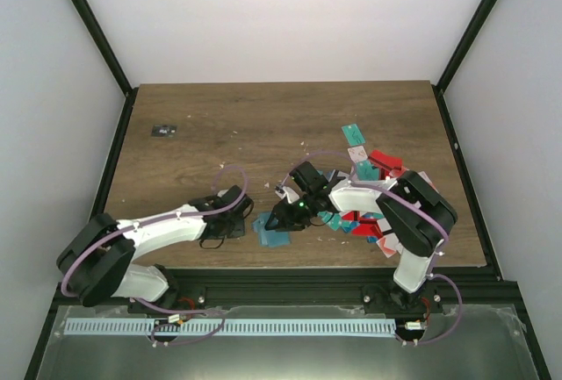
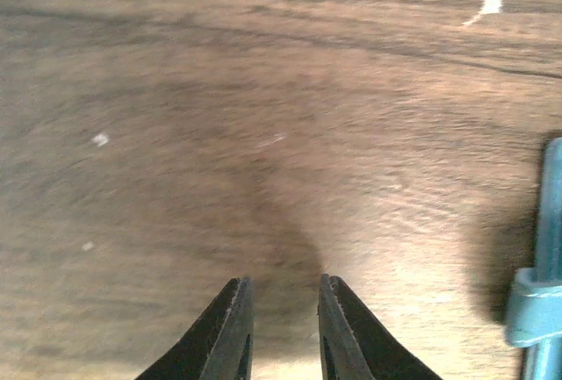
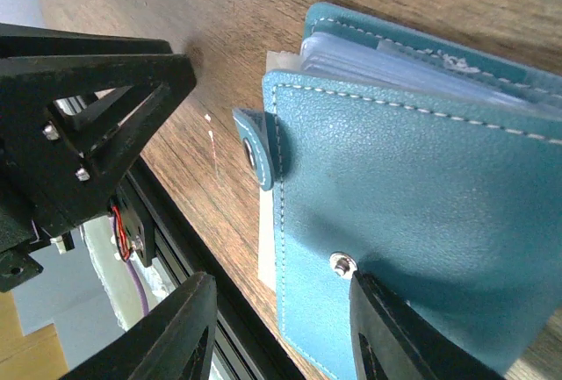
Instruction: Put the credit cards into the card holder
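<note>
Flat on the brown wood-grain table (image 1: 263, 125), close to its near edge and about mid-width: a small teal leather card holder (image 1: 272, 236) with white stitching. Cover uppermost and slightly raised, clear plastic sleeves showing along one open edge. Snap strap pointing left, toward the left arm. Outline nearly square from above and a little skewed to the table edge, so long axis not to be told.

Just left of it, the black two-finger left gripper (image 2: 281, 283), low over bare wood, fingers a narrow gap apart with nothing between.

Directly above the holder, the black right gripper (image 3: 281, 279), fingers well apart and not clamped: one tip over the cover beside the metal snap stud, the other off the holder's strap-side edge.

To the right, a loose heap of thin plastic credit cards (image 1: 383, 163) in teal, red, white and pink, partly under the right arm.

Far left, well apart, a tiny black object (image 1: 163, 130) with white marks.
</note>
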Tool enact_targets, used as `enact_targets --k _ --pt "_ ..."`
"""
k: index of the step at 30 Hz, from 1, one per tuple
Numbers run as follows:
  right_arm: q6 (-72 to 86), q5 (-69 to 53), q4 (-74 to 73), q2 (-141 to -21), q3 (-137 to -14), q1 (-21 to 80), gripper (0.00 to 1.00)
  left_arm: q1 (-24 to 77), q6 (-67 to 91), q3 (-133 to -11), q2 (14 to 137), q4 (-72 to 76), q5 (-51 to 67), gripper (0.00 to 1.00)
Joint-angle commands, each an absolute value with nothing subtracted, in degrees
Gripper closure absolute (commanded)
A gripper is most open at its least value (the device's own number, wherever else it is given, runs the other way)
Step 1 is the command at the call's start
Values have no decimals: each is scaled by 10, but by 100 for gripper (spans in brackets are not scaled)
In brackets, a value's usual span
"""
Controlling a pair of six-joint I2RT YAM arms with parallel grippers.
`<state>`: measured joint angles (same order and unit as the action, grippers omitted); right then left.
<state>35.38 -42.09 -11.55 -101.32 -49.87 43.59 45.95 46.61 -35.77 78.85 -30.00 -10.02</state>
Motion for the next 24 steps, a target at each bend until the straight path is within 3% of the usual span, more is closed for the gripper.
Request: enact_targets --k 1,14,24 --pt "351 -333 -237 -1062 -461 441 55 453 484 -350 752 -349 -123 74" --pt "350 -340 -245 -1064 -511 440 55 453 436 -334 632 -303 -26 65" --pt "357 -353 -224 -1067 -536 440 55 363 368 -407 661 -324 81 65"
